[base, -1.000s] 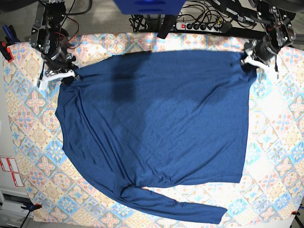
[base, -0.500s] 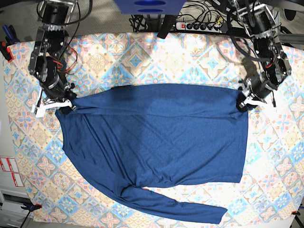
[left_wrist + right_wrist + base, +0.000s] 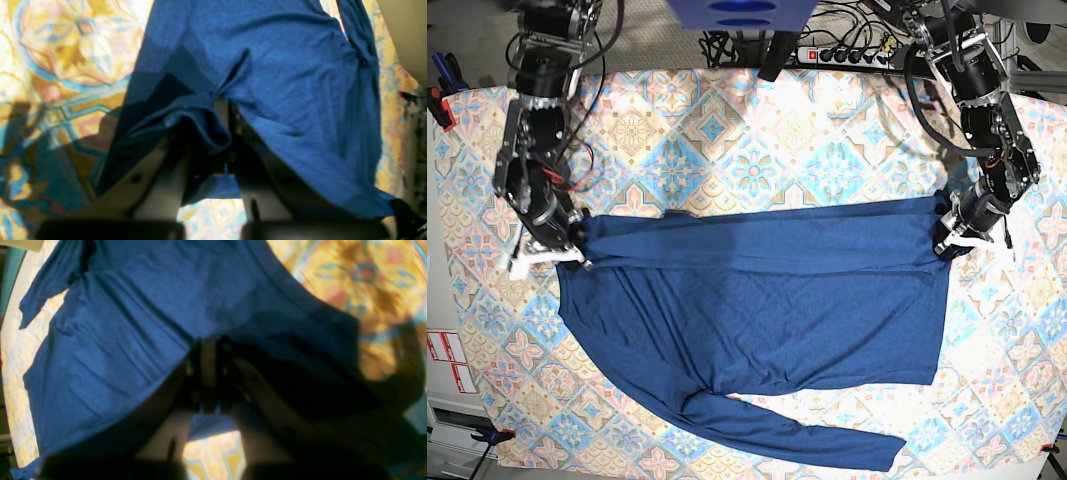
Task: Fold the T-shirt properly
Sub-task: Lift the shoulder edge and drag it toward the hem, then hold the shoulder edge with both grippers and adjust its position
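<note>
Though blurry, soft knit T-shirt [image 3: 757, 310]

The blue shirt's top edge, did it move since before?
Yes. The T-shirt top edge came down the tablecloth, away from the power strip, toward its opposite side.

Dark navy long-sleeved T-shirt [image 3: 757, 310], spread flat on patterned cloth, top edge doubled over along its width, one sleeve trailing below.

No text, label or number can be read anywhere.
</note>
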